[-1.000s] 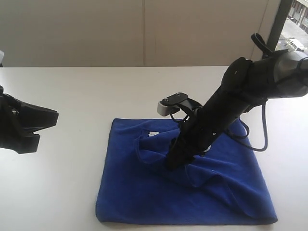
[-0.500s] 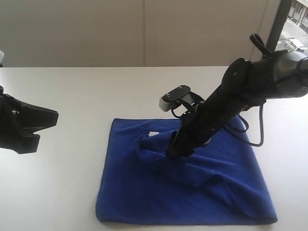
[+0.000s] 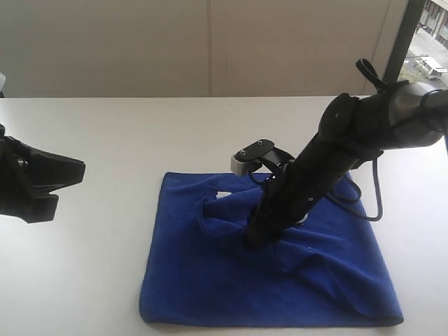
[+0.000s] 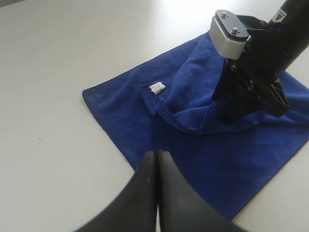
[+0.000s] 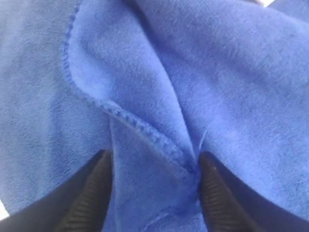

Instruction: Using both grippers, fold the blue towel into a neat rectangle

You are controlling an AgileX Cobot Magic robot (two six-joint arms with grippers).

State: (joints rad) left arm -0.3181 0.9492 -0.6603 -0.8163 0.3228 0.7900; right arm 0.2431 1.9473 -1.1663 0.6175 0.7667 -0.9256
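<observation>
Your blue towel (image 3: 280,280) lies on the white table (image 3: 105,140), loosely doubled and bunched at its middle, so it is no neat rectangle yet. The right gripper (image 5: 154,193) rests on that bunch with its jaws spread, grasping nothing. The left gripper (image 4: 156,158) hangs clenched and empty, apart from the cloth.

R pincer (image 3: 253,239) tip down in rumpled blue towel (image 3: 196,280), white table (image 3: 105,133).
</observation>
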